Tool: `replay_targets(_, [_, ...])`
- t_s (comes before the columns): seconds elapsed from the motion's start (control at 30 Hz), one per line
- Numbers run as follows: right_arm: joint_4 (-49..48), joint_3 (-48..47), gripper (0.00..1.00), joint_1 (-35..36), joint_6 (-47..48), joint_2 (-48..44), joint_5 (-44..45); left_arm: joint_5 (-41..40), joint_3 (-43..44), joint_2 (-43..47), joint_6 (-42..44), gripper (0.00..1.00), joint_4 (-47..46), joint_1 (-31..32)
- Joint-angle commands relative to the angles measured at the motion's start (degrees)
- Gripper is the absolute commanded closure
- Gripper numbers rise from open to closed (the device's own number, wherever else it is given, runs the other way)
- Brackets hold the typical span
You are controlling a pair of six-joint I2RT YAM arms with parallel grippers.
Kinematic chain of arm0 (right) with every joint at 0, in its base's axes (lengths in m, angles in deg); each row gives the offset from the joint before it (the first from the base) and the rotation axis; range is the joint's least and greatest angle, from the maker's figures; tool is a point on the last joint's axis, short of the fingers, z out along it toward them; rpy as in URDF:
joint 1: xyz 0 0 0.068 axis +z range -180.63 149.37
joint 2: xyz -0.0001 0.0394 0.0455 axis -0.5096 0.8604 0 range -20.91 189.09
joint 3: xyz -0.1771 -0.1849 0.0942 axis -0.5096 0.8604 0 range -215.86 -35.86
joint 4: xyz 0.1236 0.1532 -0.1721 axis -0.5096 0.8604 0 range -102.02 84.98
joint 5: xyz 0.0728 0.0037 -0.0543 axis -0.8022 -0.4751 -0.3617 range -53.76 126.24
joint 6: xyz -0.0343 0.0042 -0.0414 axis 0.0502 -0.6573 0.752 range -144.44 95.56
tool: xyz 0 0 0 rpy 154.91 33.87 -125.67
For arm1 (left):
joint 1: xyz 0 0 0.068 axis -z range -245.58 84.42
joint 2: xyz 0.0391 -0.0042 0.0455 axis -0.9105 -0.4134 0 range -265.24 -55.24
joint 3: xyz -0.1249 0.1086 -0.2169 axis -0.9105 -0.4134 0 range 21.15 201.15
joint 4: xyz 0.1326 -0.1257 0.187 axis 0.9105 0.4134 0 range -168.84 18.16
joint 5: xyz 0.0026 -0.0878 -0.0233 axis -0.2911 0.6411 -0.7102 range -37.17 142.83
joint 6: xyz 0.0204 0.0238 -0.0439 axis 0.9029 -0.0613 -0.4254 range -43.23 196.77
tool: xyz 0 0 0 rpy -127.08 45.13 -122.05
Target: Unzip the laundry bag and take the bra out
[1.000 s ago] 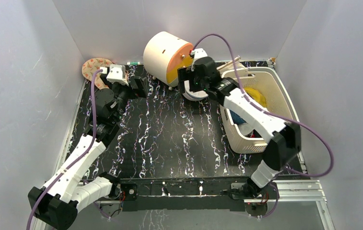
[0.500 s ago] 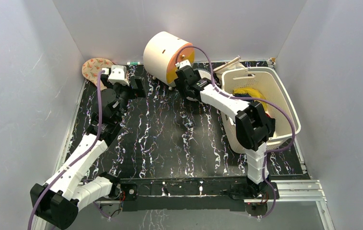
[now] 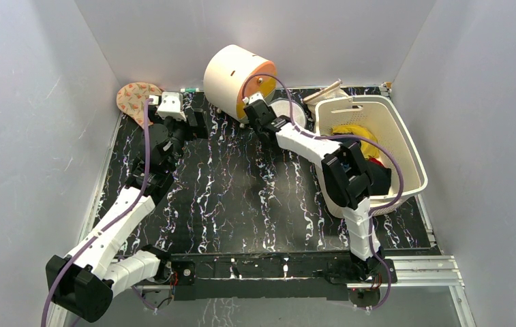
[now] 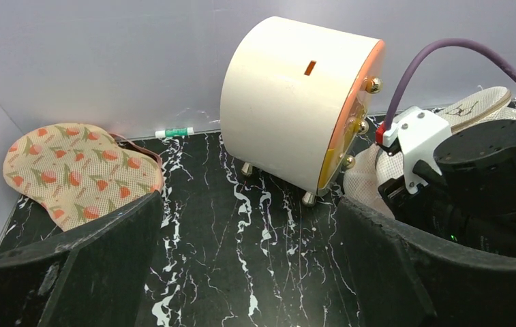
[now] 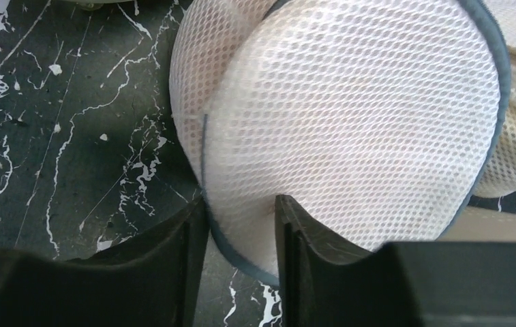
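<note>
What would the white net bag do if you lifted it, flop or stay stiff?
Probably light: the bag is thin open mesh. It likely sags some, though its domed face suggests it keeps a rounded shape.

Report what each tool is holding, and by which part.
The right tool is still closing on the laundry bag at the near edge of its rim. The left tool is open, holding nothing.

The laundry bag [image 5: 350, 116], round white mesh with grey-blue rim trim, is lying between the cylindrical cabinet [image 3: 238, 80] and the slotted basket [image 3: 342, 107].
</note>
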Motion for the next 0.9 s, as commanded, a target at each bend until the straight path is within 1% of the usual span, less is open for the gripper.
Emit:
replay_targets(0.0, [-4.53, 0.83, 0.7, 1.89, 3.07, -1.72, 5.32, 0.22, -0.07, 0.89, 0.29, 0.02, -2.18, -0.39])
replay_targets(0.07, [-6.11, 3.67, 0.78, 2.58, 3.76, -3.67, 5.04, 0.41, 0.07, 0.48, 0.07, 0.02, -2.03, -0.39])
replay_targets(0.17, [-6.59, 7.94, 0.88, 3.51, 4.75, -7.45, 0.25, 1.19, 0.04, 0.08, -0.45, 0.02, -2.01, -0.39])
replay_targets(0.27, [-8.1, 14.3, 0.96, 4.85, 5.23, -12.92, -4.36, 2.45, 0.13, 0.35, -1.39, 0.02, -1.9, -0.38])
replay_targets(0.33, [-8.58, 18.79, 1.0, 5.39, 4.67, -17.44, -9.73, 2.85, 0.04, 0.49, -1.77, 0.02, -2.01, -0.39])
replay_targets(0.4, [-9.56, 23.73, 1.0, 5.87, 4.22, -23.43, -17.5, 3.04, 0.17, 0.46, -2.11, 0.02, -1.84, -0.39])
replay_targets(0.5, [-13.68, 32.56, 1.0, 6.87, 3.09, -31.6, -27.46, 3.88, 0.47, 0.65, -3.05, 0.02, -1.25, -0.39])
replay_targets(0.53, [-15.09, 36.37, 0.98, 6.98, 2.14, -33.78, -29.62, 4.11, 0.37, 0.84, -3.45, 0.02, -1.18, -0.39])
replay_targets(0.6, [-16.11, 40.7, 0.94, 7.01, 0.29, -37.44, -31.3, 4.46, -0.14, 1.02, -4.05, 0.02, -1.68, -0.35])
replay_targets(0.73, [-14.87, 46.58, 0.86, 7.02, -1.42, -43.74, -27.23, 5.78, 0.21, -0.36, -5.32, 0.02, -1.23, -0.23])
replay_targets(0.8, [-13.86, 48.4, 0.81, 7.07, -3.27, -46.85, -22.16, 7.24, 0.39, -1.01, -5.84, 0.02, -1.25, -0.22])
replay_targets(0.87, [-12.89, 49.55, 0.81, 7.02, -5.25, -49.67, -17.82, 9.11, 0.36, -1.61, -6.44, 0.02, -1.5, -0.13])
